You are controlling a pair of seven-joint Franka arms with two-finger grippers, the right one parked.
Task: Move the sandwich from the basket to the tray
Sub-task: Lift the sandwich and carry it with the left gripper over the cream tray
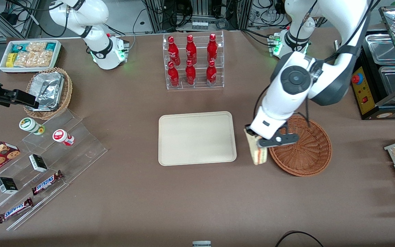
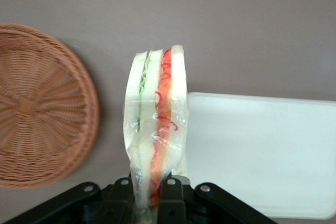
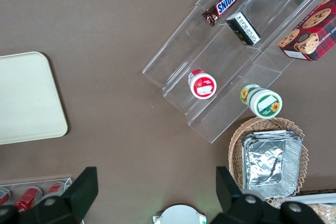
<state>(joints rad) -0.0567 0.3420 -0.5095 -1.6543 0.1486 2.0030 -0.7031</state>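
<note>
Carry step in hand, by judgement: pick-up done, release not yet made.

Pincer (image 1: 260, 141) clenched on the sandwich (image 1: 256, 151), held in the air over the bare counter (image 1: 197, 199). Sandwich gripped at one narrow end between the two fingers (image 2: 122, 195), wrapped in clear film, hanging out from the pincer edge-on, with white bread, a red-orange layer and a thin green layer visible in the wrist view.

Basket (image 1: 302, 151) just beside the pincer, toward the working arm's end of the counter, with nothing seen inside. No contact between sandwich and basket rim, as far as could be told.

Tray (image 1: 196, 138) near the pincer, toward the parked arm's end, flat on the counter and bare. Sandwich placed between basket and tray, close to the tray's edge but not yet above it.

Next move, as a judgement: sideways travel toward the tray until the sandwich is well inside the rim, then lowering, then release. Needed care: enough height to pass the low rim, and a low release, since a wedge standing on a thin edge would probably fall over.
</note>
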